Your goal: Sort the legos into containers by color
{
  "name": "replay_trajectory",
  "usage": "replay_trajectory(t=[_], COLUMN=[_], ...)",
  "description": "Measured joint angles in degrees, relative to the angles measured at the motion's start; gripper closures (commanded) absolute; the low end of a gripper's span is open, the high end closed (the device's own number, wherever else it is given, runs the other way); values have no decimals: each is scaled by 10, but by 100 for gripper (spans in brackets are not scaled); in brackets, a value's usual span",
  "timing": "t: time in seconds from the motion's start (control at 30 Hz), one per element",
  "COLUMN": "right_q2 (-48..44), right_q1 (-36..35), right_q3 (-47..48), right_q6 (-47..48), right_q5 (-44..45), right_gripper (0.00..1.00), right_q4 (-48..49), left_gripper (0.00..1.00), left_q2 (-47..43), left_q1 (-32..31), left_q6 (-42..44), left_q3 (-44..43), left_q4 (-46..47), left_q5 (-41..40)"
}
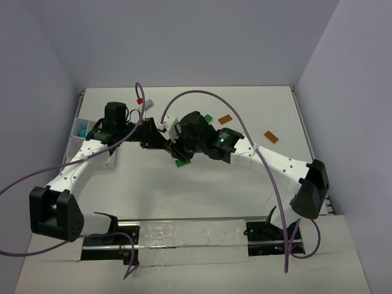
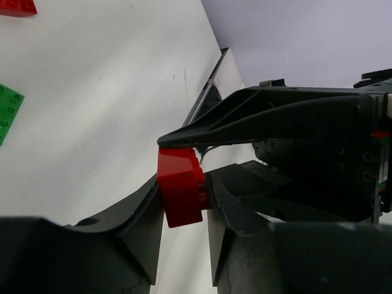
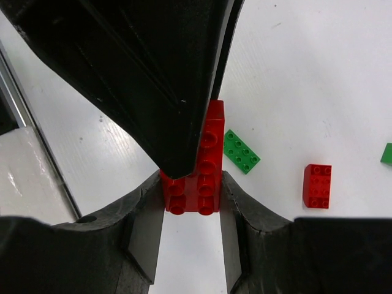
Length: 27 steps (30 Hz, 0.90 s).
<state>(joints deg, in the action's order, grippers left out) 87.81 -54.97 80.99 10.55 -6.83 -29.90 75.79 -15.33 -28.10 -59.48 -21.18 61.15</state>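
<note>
The red studded plastic brick [image 3: 199,177] is up off the white worktop [image 1: 202,196], caught between both arms at once, a little left of the middle. The right end effector [image 3: 192,205] has its two black fingers [image 3: 144,226] drawn in tight against the brick's opposite sides near one end, the studs facing its own camera. The left end effector [image 2: 182,199] is closed on the same brick [image 2: 180,187] from the other way, pads pressed to two opposite faces; one of its broad fingers covers the brick's upper left in the right wrist view. In the left wrist view the right arm's upper finger rests on the brick's top edge.

At the far left edge of the worktop stands the translucent white plastic compartment box [image 1: 76,146]. One blue piece [image 1: 81,131] lies in one of its cells, though I cannot tell which; anything else in it is too small to make out.

Under the joined end effectors a green eight-stud brick [image 1: 180,162] lies flat on the worktop; the right wrist view shows it [image 3: 241,151] just past the held one, with a second red brick [image 3: 317,185] a bit further right and apart from it. A small green brick [image 1: 208,118] and an orange brick [image 1: 225,120] lie near each other beyond the right arm's wrist; another orange brick [image 1: 271,136] lies well off to the right.
</note>
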Motion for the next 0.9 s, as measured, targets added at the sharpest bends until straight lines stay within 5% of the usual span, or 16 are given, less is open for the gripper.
replay_trajectory(t=[0.07, 0.17, 0.37, 0.6, 0.77, 0.9], right_q2=[0, 0, 0, -11, -33, -36], right_q1=[-1, 2, 73, 226, 247, 250], right_q3=[0, 0, 0, -2, -14, -23], right_q6=[1, -3, -33, -68, -76, -78], right_q5=[2, 1, -69, -151, -181, -196], right_gripper=[32, 1, 0, 0, 0, 0], right_q4=[-1, -2, -7, -15, -18, -19], left_gripper=[100, 100, 100, 100, 96, 100], left_q2=[0, 0, 9, 109, 207, 235], left_q1=[0, 3, 44, 143, 197, 205], left_q6=[0, 24, 149, 377, 567, 730], left_q3=[0, -5, -80, -286, -425, -450], left_q4=[-2, -17, -139, -326, -416, -472], left_q5=[-3, -21, -112, -187, -261, -303])
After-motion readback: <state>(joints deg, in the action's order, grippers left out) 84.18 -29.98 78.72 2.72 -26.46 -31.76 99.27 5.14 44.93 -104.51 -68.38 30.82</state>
